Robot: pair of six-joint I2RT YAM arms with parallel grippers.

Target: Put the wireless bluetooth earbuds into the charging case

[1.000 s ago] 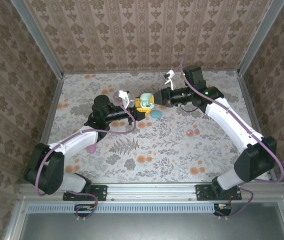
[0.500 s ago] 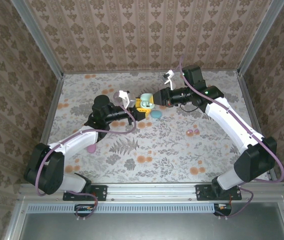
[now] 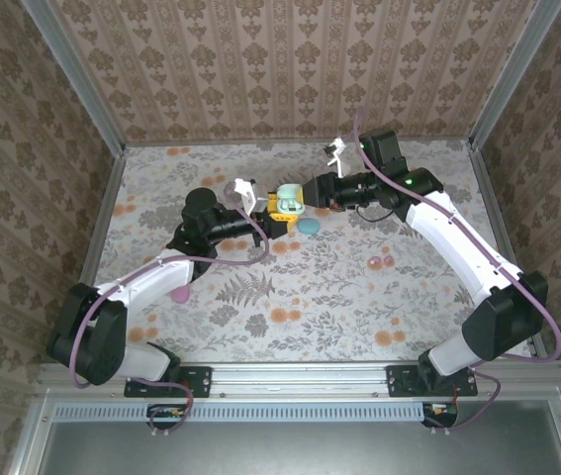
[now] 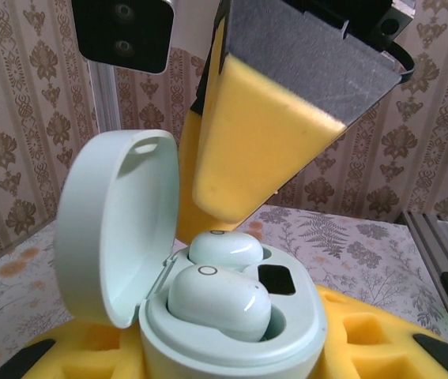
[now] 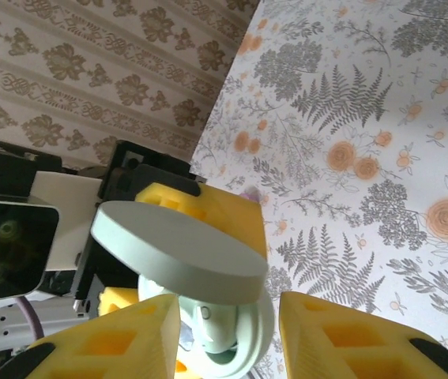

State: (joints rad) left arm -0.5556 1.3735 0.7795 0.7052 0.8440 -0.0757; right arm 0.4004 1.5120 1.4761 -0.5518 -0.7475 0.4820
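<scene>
— What are your fingers doing?

— My left gripper (image 4: 224,359) is closed narrow on the charging case (image 4: 231,335). Its yellow foam pads (image 4: 73,355) press against the two sides of the pale green shell and hold it upright. My right gripper (image 5: 224,304) stands parted. One of its pads (image 5: 350,335) is on each side of a gap, and the case sits in that gap. I cannot see either pad touching it.

— And the earbuds?

— Both earbuds (image 4: 217,302) are in the case, white and glossy, each in its own well, one behind the other in my left wrist view. The lid (image 4: 117,229) is swung open and stands on edge at the left of the wells. One finger of my right gripper hangs just above the buds, tilted.

— Where is all this in the scene?

— Above the table (image 3: 339,297), around the middle and toward the far side. My left arm reaches in from the left and my right arm from the right, and their tips meet at the case. A pale blue oval piece (image 3: 310,226) lies on the flowered cloth just near and right of the case.
</scene>
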